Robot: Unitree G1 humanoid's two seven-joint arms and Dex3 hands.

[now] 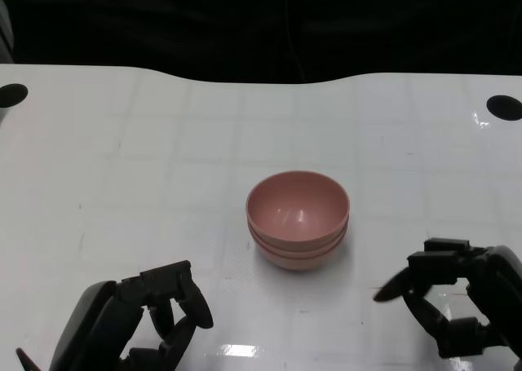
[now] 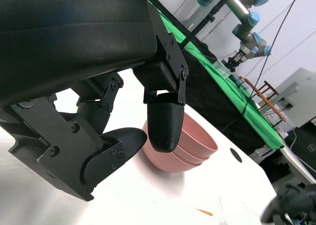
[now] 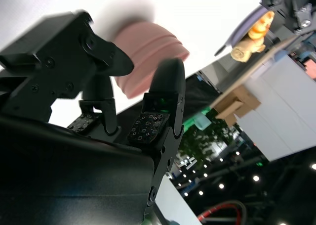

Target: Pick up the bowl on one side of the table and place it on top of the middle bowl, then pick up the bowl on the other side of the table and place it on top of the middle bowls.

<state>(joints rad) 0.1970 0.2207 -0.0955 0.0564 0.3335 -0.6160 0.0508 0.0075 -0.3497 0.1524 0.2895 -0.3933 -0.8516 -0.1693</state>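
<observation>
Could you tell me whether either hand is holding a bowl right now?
No: the pink bowls sit nested at the table's middle, while the left hand and right hand hang apart from them, holding nothing.

No readable txt, labels, brands or nos. in any view, except a Dell logo in the left wrist view.

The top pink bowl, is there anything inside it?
The top pink plastic bowl looks empty inside; its smooth bottom shows. It sits nested in two more pink bowls, whose insides are covered.

Bright table (image 1: 163, 143) glare; right wrist view blurred
</observation>
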